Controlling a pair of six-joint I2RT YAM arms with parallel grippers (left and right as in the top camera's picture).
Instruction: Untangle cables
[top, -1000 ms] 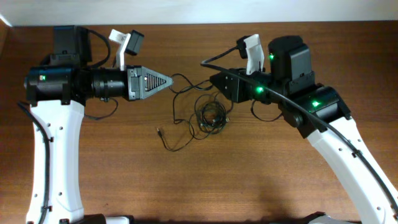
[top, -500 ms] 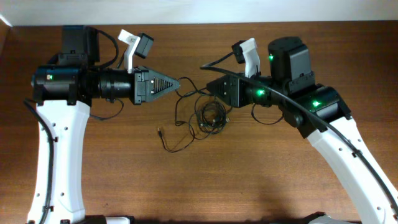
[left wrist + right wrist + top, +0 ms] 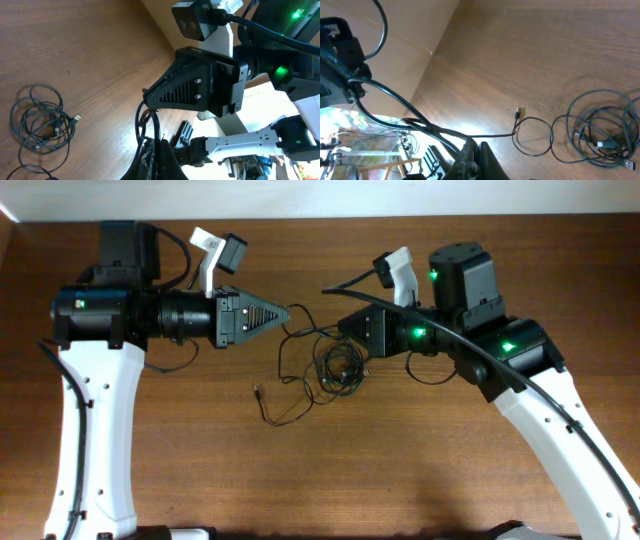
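Tangled cables (image 3: 340, 366), frame centre: coil unresolved, one strand trailing lower left. Clamped on cables: left gripper (image 3: 285, 312), right gripper (image 3: 341, 327).

Overhead light: bright and even all over the table (image 3: 400, 470).
Shadows: soft and faint, on the table right beside the left arm (image 3: 90, 430).
Glare: a white shine on the table in the right wrist view.
Blur: the left gripper (image 3: 152, 157) and the right gripper (image 3: 472, 160) look dark and fuzzy, high above the table.
Sharp: the cables (image 3: 600, 130) lying on the table.
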